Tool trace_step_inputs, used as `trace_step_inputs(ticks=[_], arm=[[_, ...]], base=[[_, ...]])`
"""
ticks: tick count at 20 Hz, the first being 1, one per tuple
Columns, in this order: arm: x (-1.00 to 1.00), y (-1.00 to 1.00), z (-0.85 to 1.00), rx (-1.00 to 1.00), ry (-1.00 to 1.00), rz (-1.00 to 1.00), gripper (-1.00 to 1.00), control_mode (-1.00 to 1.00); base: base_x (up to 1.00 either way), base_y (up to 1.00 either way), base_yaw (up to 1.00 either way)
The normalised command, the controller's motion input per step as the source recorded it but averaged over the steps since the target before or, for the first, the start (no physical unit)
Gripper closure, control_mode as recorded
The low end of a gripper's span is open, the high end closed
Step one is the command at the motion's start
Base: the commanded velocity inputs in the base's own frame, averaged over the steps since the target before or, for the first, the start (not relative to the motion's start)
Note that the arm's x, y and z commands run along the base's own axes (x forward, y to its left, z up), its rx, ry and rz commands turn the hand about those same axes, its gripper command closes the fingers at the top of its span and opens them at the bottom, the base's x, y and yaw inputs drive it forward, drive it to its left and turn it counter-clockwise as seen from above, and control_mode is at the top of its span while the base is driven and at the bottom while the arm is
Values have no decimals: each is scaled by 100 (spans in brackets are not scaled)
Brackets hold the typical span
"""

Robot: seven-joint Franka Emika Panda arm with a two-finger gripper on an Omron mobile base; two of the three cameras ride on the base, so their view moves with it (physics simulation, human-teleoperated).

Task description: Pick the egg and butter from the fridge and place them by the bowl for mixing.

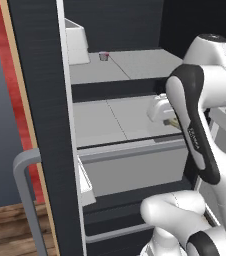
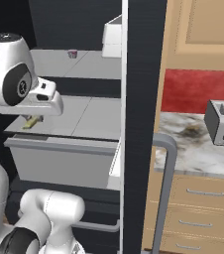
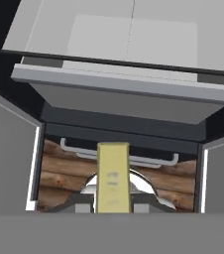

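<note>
A simulated kitchen: one tall black fridge (image 1: 45, 100) stands open, its door edge running down the left of the left base view, with two light grey shelves inside and one drawer (image 3: 119, 94) beneath them. At the right of the right base view one marbled surface (image 2: 188, 144) carries one grey toaster (image 2: 222, 122). One small mauve cup (image 1: 103, 56) sits on the upper shelf. The hand (image 2: 33, 120), at centre left of that view over the lower shelf, is closed on one pale-yellow butter (image 3: 113, 176) stick, which stands bottom centre in the hand view.
</note>
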Motion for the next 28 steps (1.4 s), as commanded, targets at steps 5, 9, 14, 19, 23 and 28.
trace_step_inputs(ticks=[5,9,14,19,23,28], arm=[[-66,0,-2,-11,4,0,100,-100],[-72,0,0,-9,-4,0,100,-100],[-32,-5,-9,-1,-15,-1,100,-100],[0,0,0,0,0,0,100,-100],[0,0,0,0,0,0,100,-100],[0,0,0,0,0,0,100,100]], base=[[0,0,0],[0,0,0],[0,0,0],[0,0,0],[0,0,0],[-17,0,-1]])
